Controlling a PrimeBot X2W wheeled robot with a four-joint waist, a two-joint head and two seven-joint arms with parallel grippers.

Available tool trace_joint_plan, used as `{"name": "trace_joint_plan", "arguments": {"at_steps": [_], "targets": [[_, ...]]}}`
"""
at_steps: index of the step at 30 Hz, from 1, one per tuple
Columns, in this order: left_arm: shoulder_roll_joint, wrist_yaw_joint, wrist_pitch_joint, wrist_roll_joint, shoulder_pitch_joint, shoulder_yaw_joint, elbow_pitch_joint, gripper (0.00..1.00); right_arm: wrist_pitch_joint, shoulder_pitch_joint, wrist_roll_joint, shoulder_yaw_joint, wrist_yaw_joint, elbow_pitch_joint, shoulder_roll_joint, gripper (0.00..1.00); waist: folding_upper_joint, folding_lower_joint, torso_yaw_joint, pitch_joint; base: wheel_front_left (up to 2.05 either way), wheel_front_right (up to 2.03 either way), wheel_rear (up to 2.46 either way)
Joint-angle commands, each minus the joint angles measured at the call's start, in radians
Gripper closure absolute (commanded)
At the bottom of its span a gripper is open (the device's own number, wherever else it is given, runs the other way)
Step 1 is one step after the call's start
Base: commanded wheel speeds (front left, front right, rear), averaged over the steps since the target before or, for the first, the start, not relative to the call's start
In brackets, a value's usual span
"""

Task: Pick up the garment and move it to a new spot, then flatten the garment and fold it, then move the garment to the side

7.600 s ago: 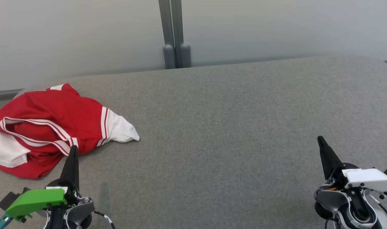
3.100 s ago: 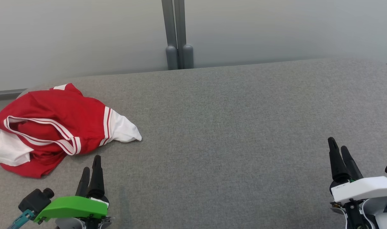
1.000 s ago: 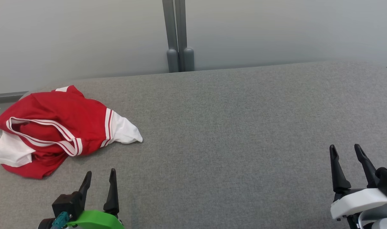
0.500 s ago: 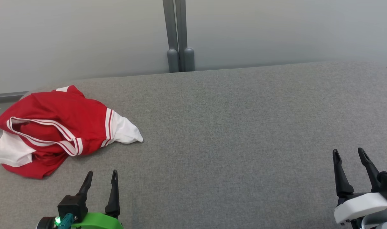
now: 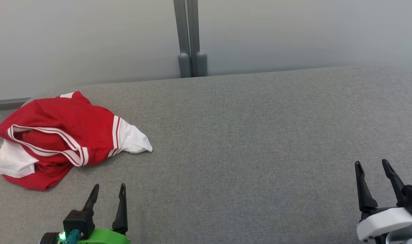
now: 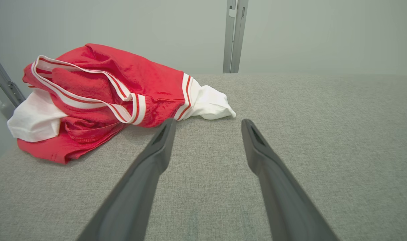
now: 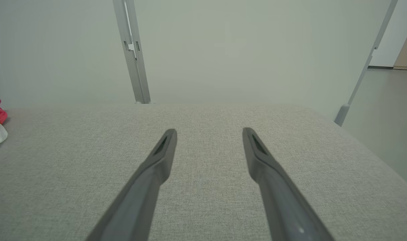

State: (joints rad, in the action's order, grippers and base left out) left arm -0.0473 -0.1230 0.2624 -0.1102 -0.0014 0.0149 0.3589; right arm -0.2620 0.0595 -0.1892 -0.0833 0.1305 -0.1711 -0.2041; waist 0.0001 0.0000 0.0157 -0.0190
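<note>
Grey table [image 5: 246,135] carries the crumpled garment [image 5: 60,135] at its left end, untouched; pickup looks pending, so the left tool [image 5: 109,185], spread empty like the right tool [image 5: 371,162], should reach forward-left and pinch cloth.

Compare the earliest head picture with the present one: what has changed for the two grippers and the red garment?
The left gripper has drawn back from the hem of the garment, toward the robot and rightward. The right gripper has also pulled back. Each now shows two fingers spread open, where earlier they overlapped. Nothing was gripped. The garment stays crumpled at the left end of the table; its slight shift is camera movement.
</note>
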Motion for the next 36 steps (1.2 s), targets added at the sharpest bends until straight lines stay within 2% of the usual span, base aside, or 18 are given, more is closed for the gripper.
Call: {"name": "trace_joint_plan", "arguments": {"at_steps": [1, 9, 13, 27, 31, 36], "targets": [[-0.006, -0.002, 0.004, -0.001, 0.004, -0.003, 0.001, 0.0, -0.004, 0.014, -0.008, 0.0, 0.0, -0.004, -0.004, 0.0, -0.0001, 0.0, 0.001, -0.001, 0.0, 0.0, 0.0], [-0.006, -0.002, 0.004, -0.008, 0.007, -0.002, 0.001, 0.0, -0.004, 0.014, -0.016, 0.001, 0.0, -0.008, -0.007, 0.0, -0.0001, 0.0, 0.003, -0.001, 0.0, 0.0, 0.0], [-0.006, 0.001, 0.004, -0.014, -0.004, 0.003, 0.004, 0.0, -0.004, 0.018, -0.023, 0.006, 0.0, 0.001, 0.0, 0.0, -0.0001, 0.0, 0.025, -0.002, 0.0, 0.0, 0.0], [-0.007, 0.005, 0.003, -0.014, 0.025, -0.018, 0.01, 0.0, -0.004, 0.012, -0.017, 0.062, 0.0, -0.007, 0.013, 0.0, -0.0001, 0.0, 0.263, -0.026, 0.0, 0.0, 0.0], [-0.008, 0.005, 0.002, -0.01, 0.031, -0.032, 0.007, 0.0, -0.004, -0.002, -0.015, 0.083, 0.0, -0.013, 0.016, 0.0, -0.0001, 0.0, 0.292, -0.025, 0.0, 0.0, 0.0], [-0.007, 0.001, 0.002, -0.023, -0.002, -0.022, -0.003, 0.0, -0.004, -0.005, -0.019, 0.093, 0.0, -0.015, 0.011, 0.0, -0.0001, 0.0, 0.295, -0.013, 0.0, 0.0, 0.0]]}}
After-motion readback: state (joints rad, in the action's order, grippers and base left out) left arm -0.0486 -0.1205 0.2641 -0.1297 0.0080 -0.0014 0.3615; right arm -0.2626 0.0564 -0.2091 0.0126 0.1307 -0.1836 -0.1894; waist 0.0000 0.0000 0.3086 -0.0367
